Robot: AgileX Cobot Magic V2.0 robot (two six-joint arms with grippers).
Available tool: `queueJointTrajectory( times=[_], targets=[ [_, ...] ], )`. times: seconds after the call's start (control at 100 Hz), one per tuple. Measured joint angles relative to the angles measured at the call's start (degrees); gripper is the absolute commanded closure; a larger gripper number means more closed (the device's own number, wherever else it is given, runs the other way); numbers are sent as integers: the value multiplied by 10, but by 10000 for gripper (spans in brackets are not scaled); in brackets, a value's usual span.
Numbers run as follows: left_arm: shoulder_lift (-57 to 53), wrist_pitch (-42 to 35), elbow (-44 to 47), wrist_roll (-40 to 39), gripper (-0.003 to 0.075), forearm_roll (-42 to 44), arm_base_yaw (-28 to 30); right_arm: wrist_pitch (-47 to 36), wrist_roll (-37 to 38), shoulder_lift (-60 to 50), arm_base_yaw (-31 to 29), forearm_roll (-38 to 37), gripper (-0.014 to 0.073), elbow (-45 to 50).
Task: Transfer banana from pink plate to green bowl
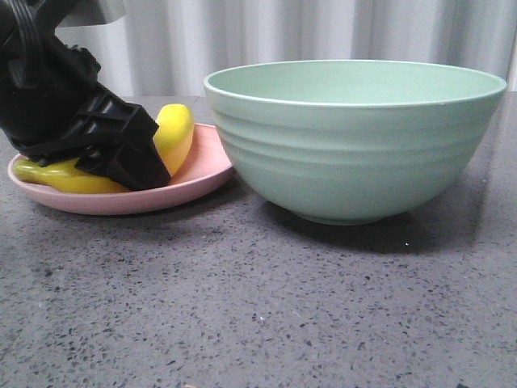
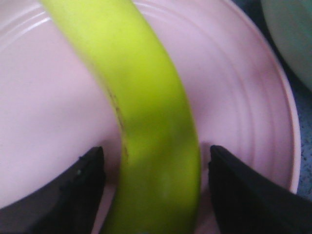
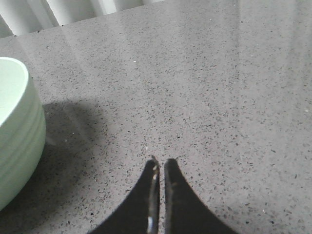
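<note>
Pink plate [image 1: 194, 179]: left on the worktop [image 1: 258, 307], holds the banana [image 1: 174, 133].
Green bowl [image 1: 355, 137]: just right of plate, inside hidden.
Left tool [image 2: 156, 187]: fingers apart, straddling the banana.
Right tool [image 3: 160, 168]: fingers together.

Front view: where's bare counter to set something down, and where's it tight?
Free: the grey counter in front of the pink plate and green bowl, across the full width. Also the counter around the shut right gripper, beside the bowl. Crowded: the plate, holding the banana with the left gripper straddling it; plate and bowl nearly touch.
</note>
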Motion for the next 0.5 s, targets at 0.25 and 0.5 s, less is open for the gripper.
queueJointTrajectory(
  times=[0.25,0.5],
  targets=[
    [0,-1,0,0,533,0,0,22,0,2,17,-11,655,0],
    [-19,8,-1,0,531,0,0,105,0,47,57,-33,629,-53]
  ],
)
